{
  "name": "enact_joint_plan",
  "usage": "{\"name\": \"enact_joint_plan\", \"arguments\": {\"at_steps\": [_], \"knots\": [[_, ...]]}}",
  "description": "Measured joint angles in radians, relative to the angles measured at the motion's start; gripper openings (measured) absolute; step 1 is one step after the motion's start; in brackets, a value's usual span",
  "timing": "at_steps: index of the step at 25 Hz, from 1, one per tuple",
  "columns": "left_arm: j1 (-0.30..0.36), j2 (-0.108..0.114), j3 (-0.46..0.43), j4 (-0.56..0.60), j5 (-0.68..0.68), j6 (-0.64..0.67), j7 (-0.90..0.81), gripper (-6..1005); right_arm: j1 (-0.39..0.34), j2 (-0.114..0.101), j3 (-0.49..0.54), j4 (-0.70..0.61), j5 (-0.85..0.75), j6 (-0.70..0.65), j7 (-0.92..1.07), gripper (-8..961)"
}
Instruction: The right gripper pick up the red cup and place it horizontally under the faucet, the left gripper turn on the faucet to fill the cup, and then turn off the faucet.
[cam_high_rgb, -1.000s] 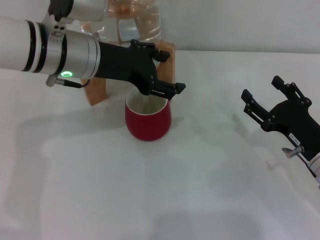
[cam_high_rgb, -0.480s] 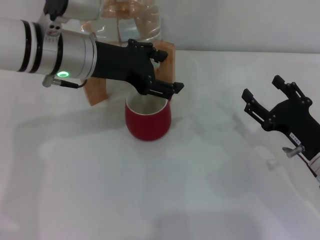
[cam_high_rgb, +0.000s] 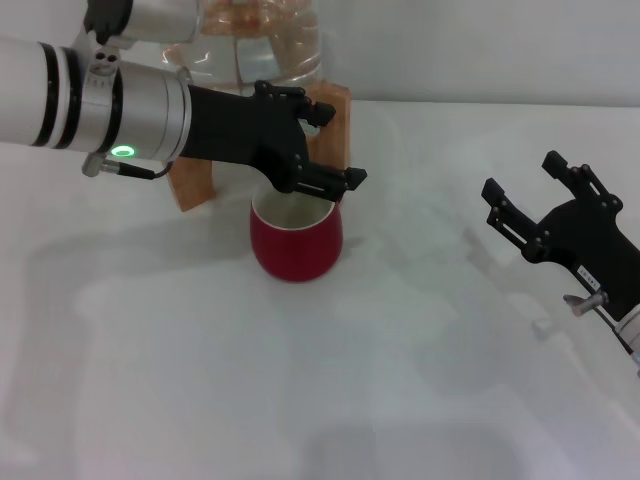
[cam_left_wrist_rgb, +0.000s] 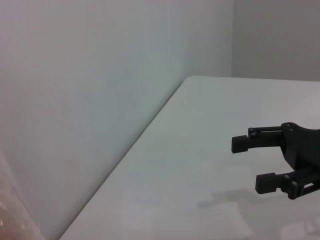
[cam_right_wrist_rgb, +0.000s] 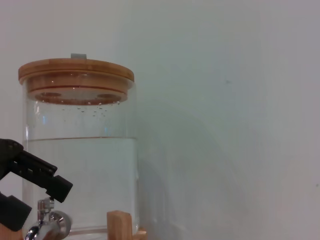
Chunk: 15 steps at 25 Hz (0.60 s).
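Left black claw gripper (cam_high_rgb: 315, 150) over squat glossy red cup (cam_high_rgb: 296, 243); jaws open. Right black claw gripper (cam_high_rgb: 535, 200) parked apart, jaws wide.

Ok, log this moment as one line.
left gripper: at faucet, above red cup | right gripper: open, idle, right side of table

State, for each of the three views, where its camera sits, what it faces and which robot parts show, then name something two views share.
Head: high on the body, facing down at the table; cup, left claw, right claw.
Left wrist: on the left arm, facing across the table to the wall; right claw beyond.
Right wrist: on the right arm, facing the jar and faucet; left claw.
Shared: head and right wrist both show the jar.
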Motion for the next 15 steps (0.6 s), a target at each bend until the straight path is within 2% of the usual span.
{"name": "enact_joint_plan", "arguments": {"at_steps": [15], "knots": [[0.005, -0.002, -0.011, 0.060, -0.031, 0.000, -0.001, 874, -0.005, 0.000, 0.001, 0.002, -0.006, -0.002, 0.000, 838]]}}
